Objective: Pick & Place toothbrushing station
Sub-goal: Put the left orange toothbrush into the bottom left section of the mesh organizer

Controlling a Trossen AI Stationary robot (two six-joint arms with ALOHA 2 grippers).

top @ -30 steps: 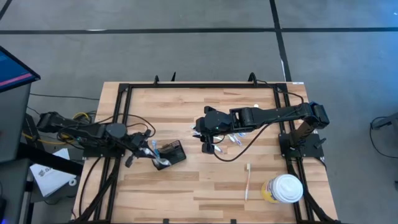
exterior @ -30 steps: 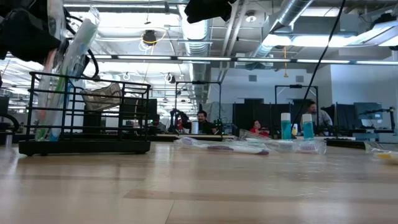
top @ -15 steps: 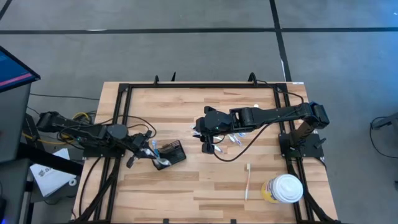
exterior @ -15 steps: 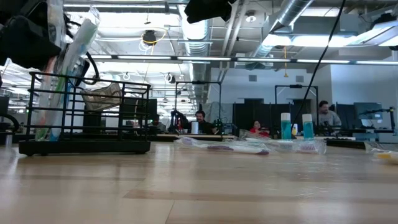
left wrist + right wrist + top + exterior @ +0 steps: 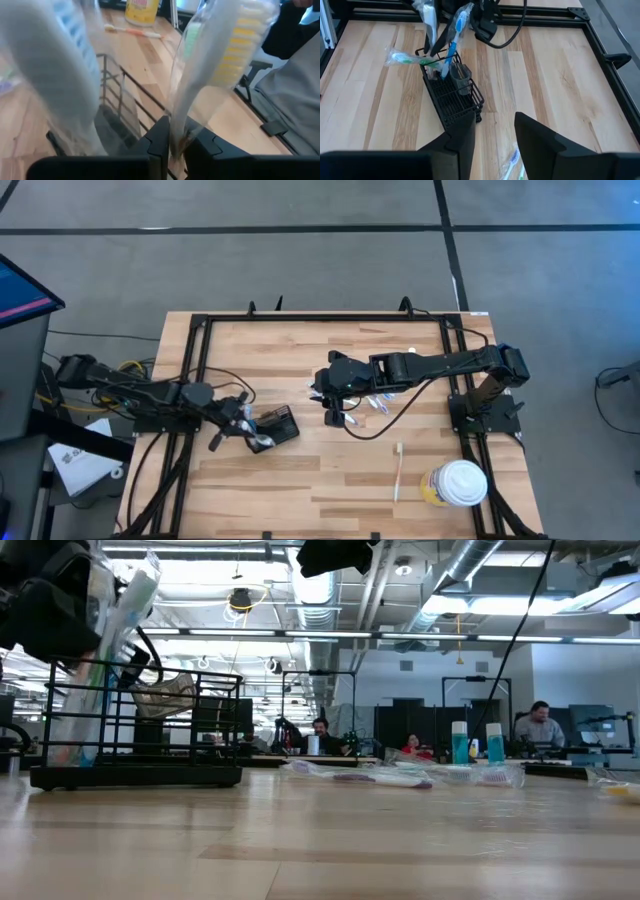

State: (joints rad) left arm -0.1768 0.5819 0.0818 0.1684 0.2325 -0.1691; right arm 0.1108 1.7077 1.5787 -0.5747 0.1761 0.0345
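Wooden table (image 5: 300, 480) carries the toothbrushing station (image 5: 276, 426) at nine o'clock of centre, already holding wrapped brushes — left gripper (image 5: 243, 426) pinches a wrapped toothbrush (image 5: 220, 65) there, right gripper (image 5: 337, 418) waits open at centre, loose toothbrush (image 5: 398, 470) remains at five o'clock

Both arms are dark, almost black, built of chunky jointed segments with rounded housings at the joints. The left arm (image 5: 130, 392) trails a bundle of black cable, with a bit of yellow wire showing near its base. The right arm (image 5: 440, 365) rises from a black bracket plate at the worktop's (image 5: 330, 470) edge, and a thin black cable loops loosely beneath its forearm. The right claw (image 5: 492, 132) ends in two flat, angular matte-black fingers (image 5: 460, 137). The left claw (image 5: 175, 145) has similar squared black fingers.
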